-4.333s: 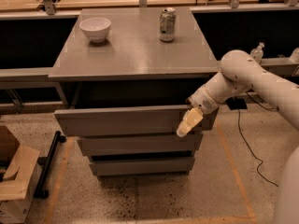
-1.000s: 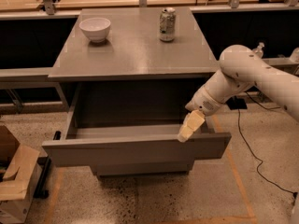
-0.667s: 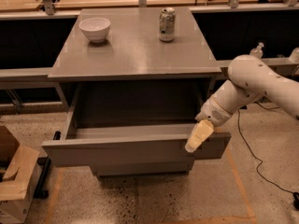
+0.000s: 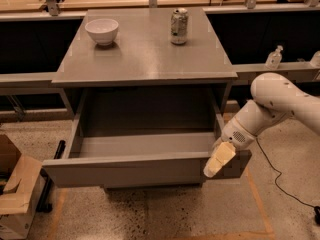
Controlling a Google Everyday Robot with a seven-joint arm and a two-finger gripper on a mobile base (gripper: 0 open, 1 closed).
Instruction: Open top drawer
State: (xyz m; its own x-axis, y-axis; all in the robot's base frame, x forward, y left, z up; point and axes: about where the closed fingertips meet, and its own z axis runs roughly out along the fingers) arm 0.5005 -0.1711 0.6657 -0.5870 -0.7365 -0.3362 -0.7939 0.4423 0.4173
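Note:
The top drawer [image 4: 125, 170] of the grey cabinet stands pulled far out, its wide grey front facing me and its deep box-shaped tray [image 4: 145, 144] open and bare inside. My gripper [image 4: 218, 160], with cream-coloured fingers, is at the right end of the drawer front, just in front of its top edge. The white arm [image 4: 280, 101] reaches in from the right. The two lower drawer fronts are hidden behind the open drawer.
A white bowl [image 4: 102, 30] and a drink can [image 4: 179, 26] stand on the cabinet top [image 4: 145, 59]. A cardboard box [image 4: 15, 194] sits on the floor at left. A black cable [image 4: 280, 176] runs across the floor at right. Low shelves flank the cabinet.
The top drawer has gone from partly open to pulled far out. My gripper moved down and right, from the drawer's upper rim to just in front of its right end.

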